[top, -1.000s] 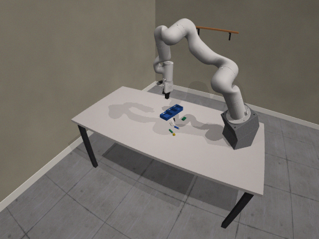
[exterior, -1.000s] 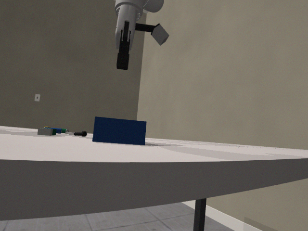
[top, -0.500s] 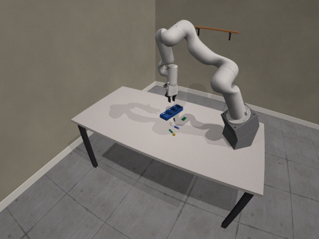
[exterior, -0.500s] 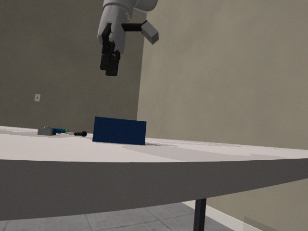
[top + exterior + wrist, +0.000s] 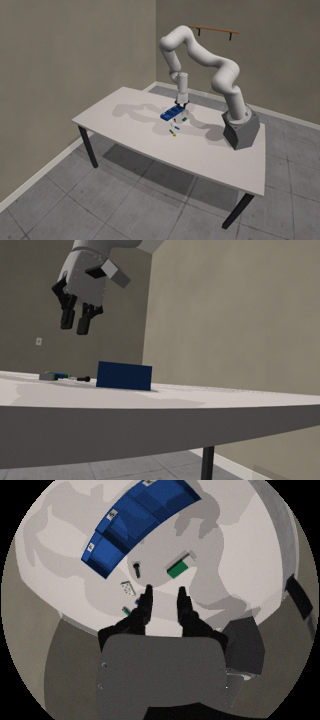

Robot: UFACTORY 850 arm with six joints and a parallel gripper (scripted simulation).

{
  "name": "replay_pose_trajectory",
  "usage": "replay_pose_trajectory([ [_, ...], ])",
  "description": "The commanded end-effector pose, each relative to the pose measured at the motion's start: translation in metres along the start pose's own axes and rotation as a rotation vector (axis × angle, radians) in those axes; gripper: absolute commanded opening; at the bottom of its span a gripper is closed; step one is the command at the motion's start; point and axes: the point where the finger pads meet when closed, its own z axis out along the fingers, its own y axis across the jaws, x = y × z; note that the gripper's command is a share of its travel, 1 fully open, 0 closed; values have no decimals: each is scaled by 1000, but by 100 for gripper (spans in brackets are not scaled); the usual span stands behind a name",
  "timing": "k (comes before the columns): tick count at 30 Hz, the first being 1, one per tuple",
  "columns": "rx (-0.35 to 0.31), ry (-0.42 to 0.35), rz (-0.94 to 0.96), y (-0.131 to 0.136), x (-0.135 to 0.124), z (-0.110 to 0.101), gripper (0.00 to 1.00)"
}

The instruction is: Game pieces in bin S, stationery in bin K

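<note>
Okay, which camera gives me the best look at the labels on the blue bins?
The wrist view: it looks down into the blue bins, and small white labels show on their rims, though too small to read. The top view shows the bins as a tiny row beneath the gripper. The exterior view shows only one plain blue side wall.

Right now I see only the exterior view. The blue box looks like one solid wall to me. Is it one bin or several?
Observer: Several. The top view shows the blue bins as three compartments in one row.
Operator: Where is the gripper relative to that row?
Observer: The gripper hangs near the end of the row closest to the arm's base, fingers apart, holding nothing.
Operator: Can you read the letters on the bins?
Observer: No. The wrist view shows white labels on them, but they are too small to read.
</note>
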Motion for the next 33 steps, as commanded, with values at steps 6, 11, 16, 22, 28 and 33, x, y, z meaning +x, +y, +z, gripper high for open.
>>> replay_pose_trajectory([
  [6, 13, 2, 299, 38, -8, 34, 38],
  [11, 23, 6, 443, 40, -8, 34, 38],
  [16, 36, 14, 574, 39, -8, 34, 38],
  [22, 48, 21, 733, 38, -8, 34, 38],
  [28, 49, 21, 743, 37, -7, 34, 38],
  [33, 49, 21, 743, 37, -7, 33, 38],
])
